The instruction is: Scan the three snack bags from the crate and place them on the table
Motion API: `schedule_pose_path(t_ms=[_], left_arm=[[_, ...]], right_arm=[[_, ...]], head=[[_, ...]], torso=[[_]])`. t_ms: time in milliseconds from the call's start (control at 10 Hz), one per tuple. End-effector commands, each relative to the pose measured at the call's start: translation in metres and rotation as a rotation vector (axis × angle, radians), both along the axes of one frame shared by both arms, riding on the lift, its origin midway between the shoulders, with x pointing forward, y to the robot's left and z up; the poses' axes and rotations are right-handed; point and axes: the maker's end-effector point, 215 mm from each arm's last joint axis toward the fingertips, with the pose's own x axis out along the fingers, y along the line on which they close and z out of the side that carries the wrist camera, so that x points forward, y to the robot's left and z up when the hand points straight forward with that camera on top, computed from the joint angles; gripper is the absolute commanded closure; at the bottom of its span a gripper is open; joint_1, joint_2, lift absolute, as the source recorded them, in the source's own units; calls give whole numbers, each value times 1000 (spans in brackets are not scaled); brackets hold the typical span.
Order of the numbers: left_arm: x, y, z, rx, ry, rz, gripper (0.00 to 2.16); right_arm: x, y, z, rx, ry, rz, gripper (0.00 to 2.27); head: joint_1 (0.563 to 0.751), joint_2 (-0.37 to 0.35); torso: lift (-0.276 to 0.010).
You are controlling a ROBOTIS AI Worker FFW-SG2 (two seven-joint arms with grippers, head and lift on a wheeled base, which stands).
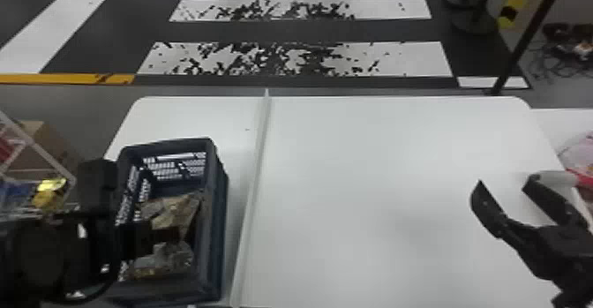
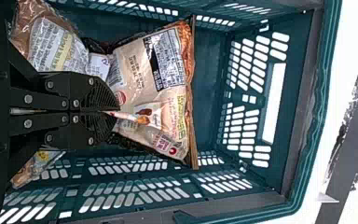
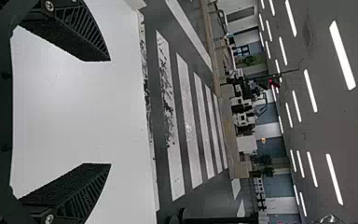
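"While the left gripper (image 1: 170, 234) pinches a snack bag (image 2: 154, 93) between narrowed jaws inside the crate (image 1: 216, 223), where's the right gripper (image 1: 503, 180)?"

"Over the table (image 1: 375, 174), right side, jaws wide. Other bags (image 2: 56, 46) lie in the crate."

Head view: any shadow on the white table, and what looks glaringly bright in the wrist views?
Head view: a faint, soft shadow on the smooth white table, left of the black two-fingered right gripper; left wrist view: the table glares almost white beyond the slotted plastic crate; right wrist view: long strip lights on the grey ceiling.
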Motion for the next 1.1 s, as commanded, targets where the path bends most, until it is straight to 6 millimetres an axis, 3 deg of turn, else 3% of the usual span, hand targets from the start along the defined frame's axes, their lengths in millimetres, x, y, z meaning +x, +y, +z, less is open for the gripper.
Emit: schedule_pose_path(t_ms=[0, 200, 600, 800, 1000], left_arm=[[-1, 2, 6, 1, -12, 8, 2064], [3, 0, 16, 0, -39, 5, 2064], [34, -10, 66, 21, -199, -16, 2064], [37, -13, 83, 33, -235, -24, 2064], [32, -11, 87, 48, -238, -22, 2064]], right_arm=[[0, 2, -1, 3, 7, 1, 76], [0, 4, 1, 8, 4, 1, 76], [1, 3, 1, 7, 7, 1, 76], [2, 3, -2, 8, 13, -1, 76], [3, 3, -3, 10, 19, 0, 76]], head=[[695, 95], [695, 102], [695, 91], [695, 84], [695, 77]], torso=[[-62], [-62], [-62], [-62], [-62]])
